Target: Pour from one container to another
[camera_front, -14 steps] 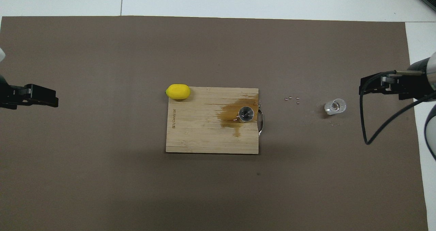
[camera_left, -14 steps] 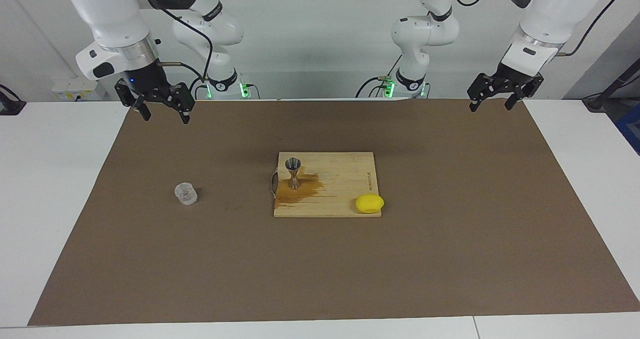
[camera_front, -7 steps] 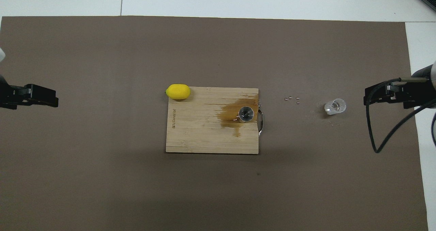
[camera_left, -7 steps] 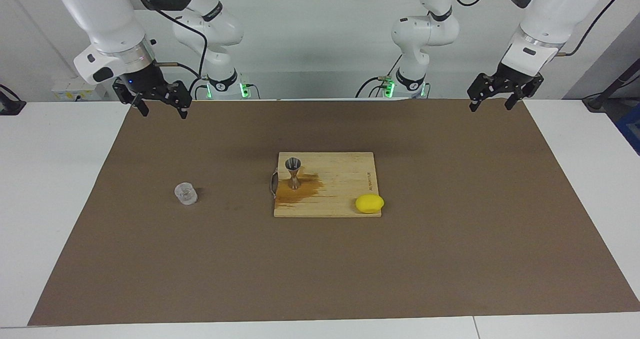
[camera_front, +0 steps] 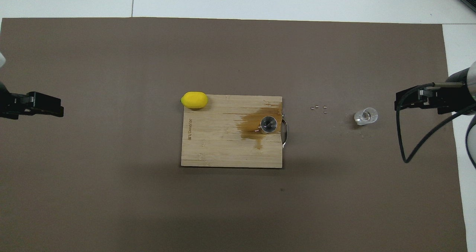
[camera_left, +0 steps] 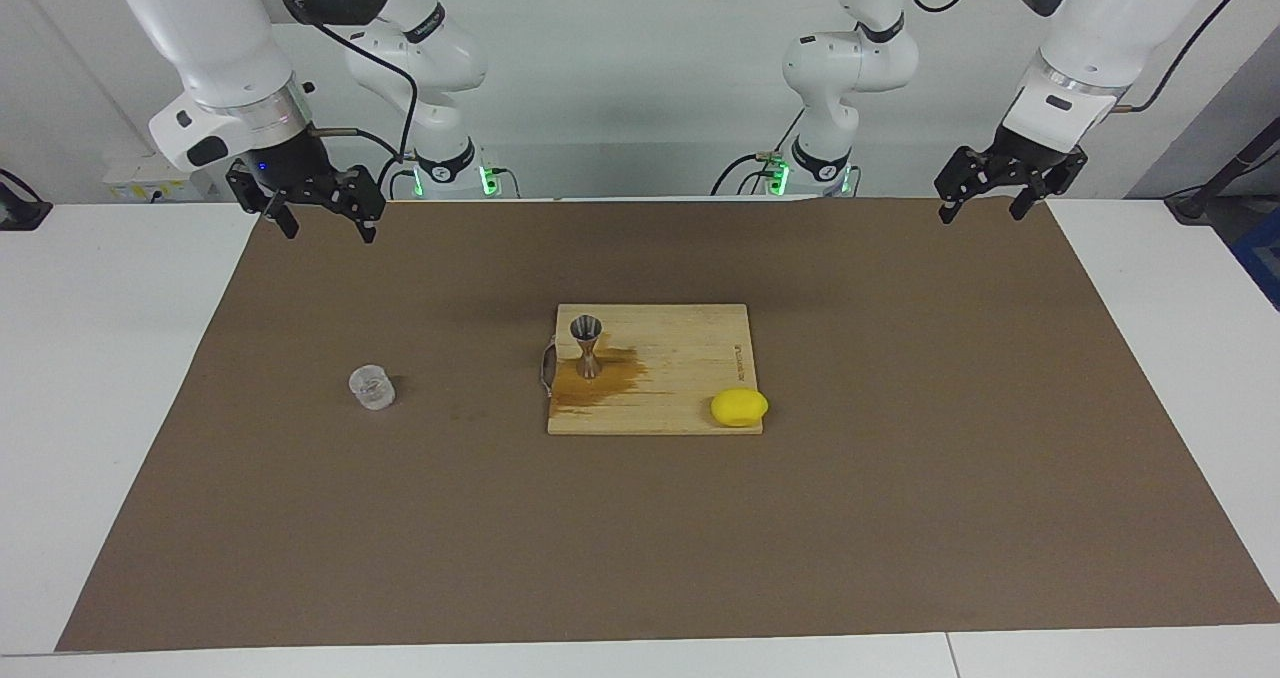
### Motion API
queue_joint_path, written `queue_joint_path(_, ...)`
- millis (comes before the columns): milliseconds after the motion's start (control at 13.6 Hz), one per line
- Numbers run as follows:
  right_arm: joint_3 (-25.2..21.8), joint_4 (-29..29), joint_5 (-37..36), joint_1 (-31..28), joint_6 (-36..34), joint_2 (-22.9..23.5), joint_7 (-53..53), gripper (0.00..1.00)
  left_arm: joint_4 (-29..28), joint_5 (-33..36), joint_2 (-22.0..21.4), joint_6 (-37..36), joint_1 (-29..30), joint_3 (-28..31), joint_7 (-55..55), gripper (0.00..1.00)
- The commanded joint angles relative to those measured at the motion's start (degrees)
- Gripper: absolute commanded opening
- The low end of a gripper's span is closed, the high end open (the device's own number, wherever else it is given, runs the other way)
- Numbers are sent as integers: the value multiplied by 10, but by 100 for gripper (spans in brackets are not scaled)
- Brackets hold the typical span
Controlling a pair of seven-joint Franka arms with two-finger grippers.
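Upright, the hourglass steel jigger (camera_left: 587, 347) stands on stained wooden board (camera_left: 690, 333).

White table (camera_left: 100, 358), brown mat (camera_left: 900, 458), pale wall (camera_left: 640, 78)

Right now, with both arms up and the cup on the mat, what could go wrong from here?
1. The jigger stands tall and narrow-waisted on a wet stain on the cutting board; a nudge may tip it.
2. The clear cup is small and transparent, so the open right gripper may misjudge its grasp.
3. The jigger's mouth is narrow, so pouring may spill.
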Motion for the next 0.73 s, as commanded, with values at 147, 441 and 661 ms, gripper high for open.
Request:
queue_joint_path(147,3,-10,-11,0,4,-6,23,100,-7,1,-12,-7,-1,1,2,100)
queue_joint_path(441,3,-13,-11,-1,4,-8,28,100,-7,1,-12,-7,-1,1,2,100)
queue_joint_path(661,4,-13,-11,0,4,-8,28,100,-7,1,-12,-7,-1,1,2,100)
